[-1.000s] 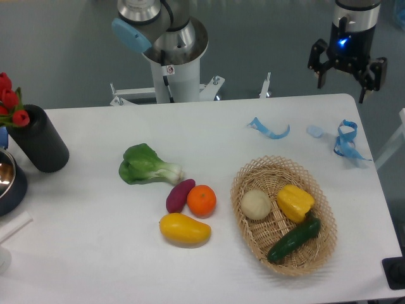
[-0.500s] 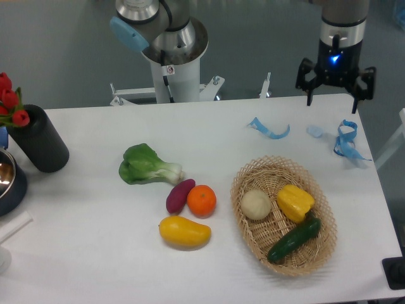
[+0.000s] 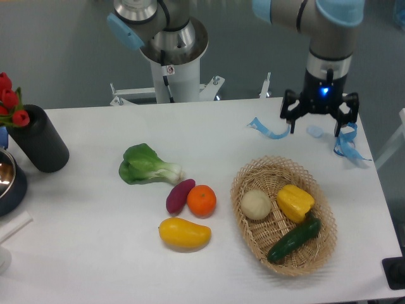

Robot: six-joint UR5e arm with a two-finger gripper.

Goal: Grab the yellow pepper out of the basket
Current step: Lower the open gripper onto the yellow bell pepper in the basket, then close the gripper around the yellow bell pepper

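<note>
The yellow pepper lies in the right middle of the oval wicker basket at the front right of the table. A pale round ball lies to its left and a dark green cucumber in front of it. My gripper hangs open and empty above the back right of the table, behind the basket's far rim and well above the pepper.
A green bok choy, a purple sweet potato, an orange and a yellow mango lie left of the basket. Blue ribbon scraps lie behind it. A black cylinder with red tulips stands far left.
My gripper has moved down and to the left, from above the table's back right corner toward the basket. It stays open. Nothing on the table has moved.
</note>
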